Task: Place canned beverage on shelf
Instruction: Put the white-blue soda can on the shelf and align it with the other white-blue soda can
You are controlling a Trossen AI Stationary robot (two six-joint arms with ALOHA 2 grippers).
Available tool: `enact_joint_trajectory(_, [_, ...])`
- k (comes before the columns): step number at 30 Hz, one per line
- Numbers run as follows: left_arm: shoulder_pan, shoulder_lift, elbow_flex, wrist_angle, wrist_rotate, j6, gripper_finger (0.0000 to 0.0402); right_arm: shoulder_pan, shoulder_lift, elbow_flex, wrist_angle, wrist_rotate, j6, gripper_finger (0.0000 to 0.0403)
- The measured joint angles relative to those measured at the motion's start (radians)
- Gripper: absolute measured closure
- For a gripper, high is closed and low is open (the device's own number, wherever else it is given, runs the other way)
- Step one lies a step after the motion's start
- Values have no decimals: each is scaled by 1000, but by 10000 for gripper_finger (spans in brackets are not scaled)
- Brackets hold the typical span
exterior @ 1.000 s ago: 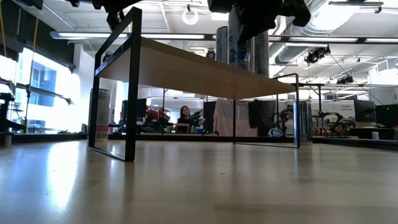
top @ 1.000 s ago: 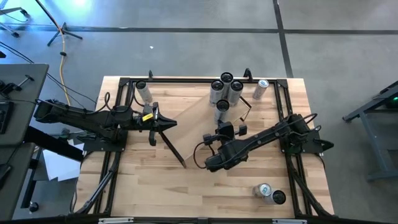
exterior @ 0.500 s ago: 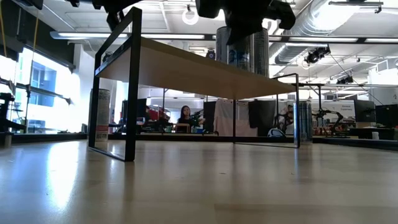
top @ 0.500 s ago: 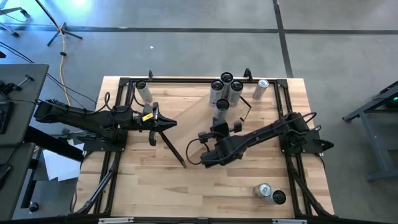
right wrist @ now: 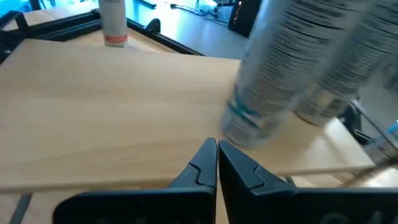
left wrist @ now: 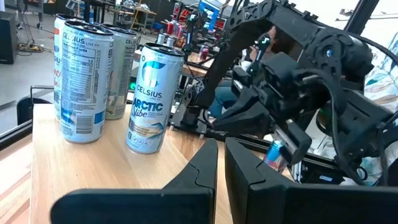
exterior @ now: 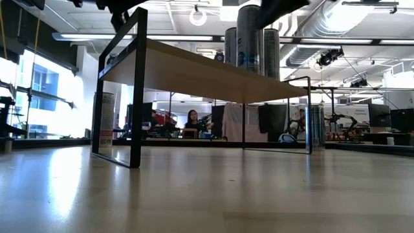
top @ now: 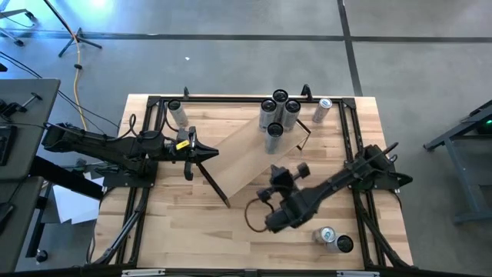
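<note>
The shelf point(top: 250, 158) is a long, pale, smooth wood board set slantwise across the middle of the striped butcher-block desk point(top: 177, 231), with thin black metal brackets at its two short ends; in the low view it stands raised on those black frames point(exterior: 136, 90), its underside a plain light tan. Four tall cans stand upright in a close cluster point(top: 277, 115) at the shelf's far end, their dark round tops showing from above. From the left wrist view they are slim silver-and-white cans with blue print, the nearest one point(left wrist: 151, 99) lettered "ARCTIC Vibe" and standing a little apart from the others. One more can point(top: 177, 114) stands upright on the desk near its far left corner, another point(top: 322, 110) stands near the far right corner beside the shelf's end, and two point(top: 333, 239) stand close together near the near right corner. The left gripper point(top: 211, 152) hangs by the shelf's near left end with its jaws clenched on nothing. The right gripper point(top: 286, 175) is over the desk just beside the shelf's long near edge, facing the cluster of cans, its jaws likewise pressed together and empty.
</note>
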Motion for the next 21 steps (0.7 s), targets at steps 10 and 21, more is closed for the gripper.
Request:
enact_joint_trajectory(10, [0,0,0,0,0,-61,398,-11,-142,-185,-56,35,204,403])
enact_joint_trajectory(21, [0,0,0,0,0,-45,398,-41,-582,-607,573,44,-174,403])
